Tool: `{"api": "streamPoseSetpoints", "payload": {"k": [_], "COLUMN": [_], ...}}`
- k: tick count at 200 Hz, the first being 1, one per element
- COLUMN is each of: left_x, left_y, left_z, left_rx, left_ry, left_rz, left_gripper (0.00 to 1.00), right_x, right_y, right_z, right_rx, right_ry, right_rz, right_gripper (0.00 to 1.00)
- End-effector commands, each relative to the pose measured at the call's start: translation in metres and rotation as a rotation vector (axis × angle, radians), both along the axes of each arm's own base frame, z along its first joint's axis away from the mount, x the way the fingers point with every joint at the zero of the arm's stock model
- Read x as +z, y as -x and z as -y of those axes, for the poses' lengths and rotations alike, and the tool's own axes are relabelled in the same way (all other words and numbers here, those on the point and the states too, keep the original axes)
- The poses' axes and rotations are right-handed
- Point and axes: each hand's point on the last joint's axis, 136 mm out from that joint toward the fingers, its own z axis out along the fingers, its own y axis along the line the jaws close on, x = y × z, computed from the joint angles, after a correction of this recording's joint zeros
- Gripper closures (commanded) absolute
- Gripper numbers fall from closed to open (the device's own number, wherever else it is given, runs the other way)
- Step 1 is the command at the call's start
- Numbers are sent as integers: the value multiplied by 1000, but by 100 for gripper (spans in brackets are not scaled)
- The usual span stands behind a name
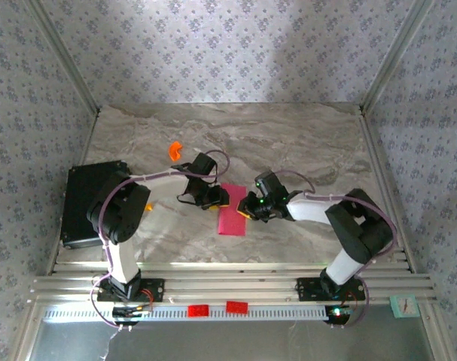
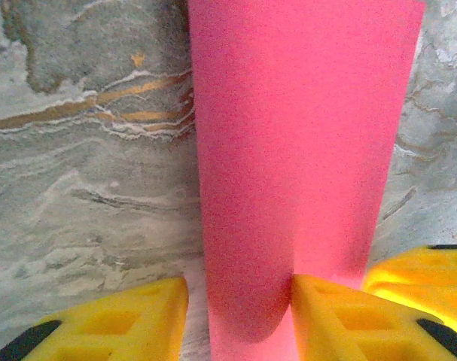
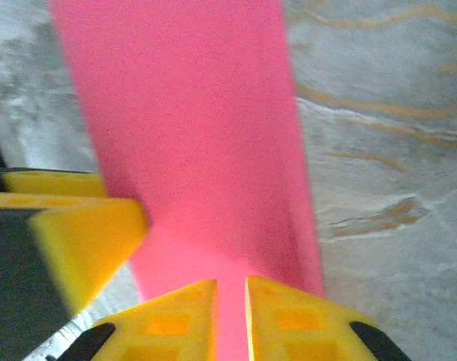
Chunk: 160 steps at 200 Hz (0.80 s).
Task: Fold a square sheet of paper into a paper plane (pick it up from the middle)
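The square sheet of paper (image 1: 231, 214) lies on the marble table as a magenta-pink strip, folded over lengthwise. In the left wrist view the paper (image 2: 303, 135) runs away from me, and its rounded fold sits between my left gripper's (image 2: 239, 289) yellow fingers (image 2: 115, 320). The right finger touches the paper; the left one stands a little clear, so the jaws are open around it. My right gripper (image 3: 230, 289) faces it from the other side, its fingertips (image 3: 288, 316) a narrow slit apart over the paper (image 3: 190, 113). Both grippers (image 1: 217, 198) (image 1: 247, 208) meet at the strip's far half.
A small orange plastic piece (image 1: 175, 149) lies on the table behind the left arm. A black box (image 1: 92, 203) stands at the left edge. Aluminium rails (image 1: 228, 278) run along the near edge, and patterned walls close in the sides.
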Motion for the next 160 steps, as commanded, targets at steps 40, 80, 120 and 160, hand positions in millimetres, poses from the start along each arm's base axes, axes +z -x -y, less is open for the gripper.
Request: {"api": "streamPoseSetpoints", "payload": {"k": [40, 80, 120, 160], "left_x": [-21, -26, -34, -40], "left_y": [9, 8, 10, 11], "left_z": [-12, -18, -22, -25], "left_rx": [6, 16, 6, 2], "left_ry": [-85, -124, -153, -187], "left_rz": [-37, -43, -52, -55], "left_gripper": [58, 58, 60, 59], "right_x": [31, 33, 35, 35], "right_y": [-8, -2, -1, -3], "right_z": [71, 107, 116, 116], "right_rx": [-184, -311, -337, -338], "right_ry": [119, 109, 111, 108], "right_rz": [130, 143, 148, 146], "right_gripper": [78, 78, 77, 77]}}
